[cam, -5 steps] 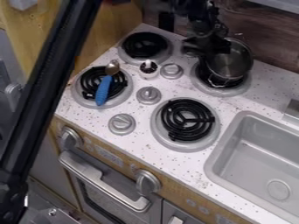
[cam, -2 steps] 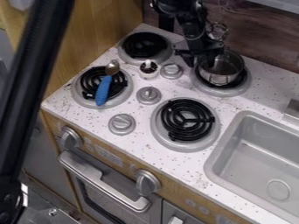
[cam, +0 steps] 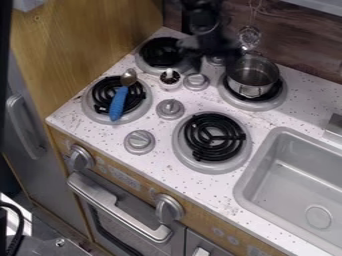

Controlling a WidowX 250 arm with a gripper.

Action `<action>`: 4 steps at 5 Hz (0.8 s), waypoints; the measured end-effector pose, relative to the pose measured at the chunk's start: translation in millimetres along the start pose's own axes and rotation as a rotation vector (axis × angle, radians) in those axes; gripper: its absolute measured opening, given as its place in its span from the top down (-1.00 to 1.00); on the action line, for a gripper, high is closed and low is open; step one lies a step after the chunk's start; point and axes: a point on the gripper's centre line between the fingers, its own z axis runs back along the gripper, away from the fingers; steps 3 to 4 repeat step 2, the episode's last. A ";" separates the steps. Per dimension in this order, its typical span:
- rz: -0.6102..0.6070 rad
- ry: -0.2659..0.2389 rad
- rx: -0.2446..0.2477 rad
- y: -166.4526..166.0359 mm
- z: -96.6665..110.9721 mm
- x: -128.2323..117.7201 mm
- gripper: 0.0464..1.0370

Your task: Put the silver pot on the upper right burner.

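The black gripper [cam: 214, 61] hangs at the back of the stove, just left of the pot, with its fingers spread apart and nothing seen between them. Upright on the upper right burner [cam: 278, 102] sits the silver pot [cam: 253, 75], its open top facing up. The right finger is close to the pot's left rim; whether they touch I cannot tell.
A blue-handled spoon [cam: 117, 103] lies across the lower left burner. Control knobs [cam: 170, 109] stand between the burners. The sink [cam: 294, 172] is at the right, and a small glassy object [cam: 250, 36] hangs by the back wall.
The pot has come down from a raised, tilted pose to rest level on the burner. My gripper has let it go and moved left.
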 end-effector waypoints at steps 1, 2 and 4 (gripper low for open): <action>-0.065 0.188 0.074 24.8 -5.6 -46.1 -0.92; -0.140 0.219 0.099 32.3 2.1 -67.0 -0.92; -0.140 0.219 0.099 32.3 2.1 -67.0 -0.92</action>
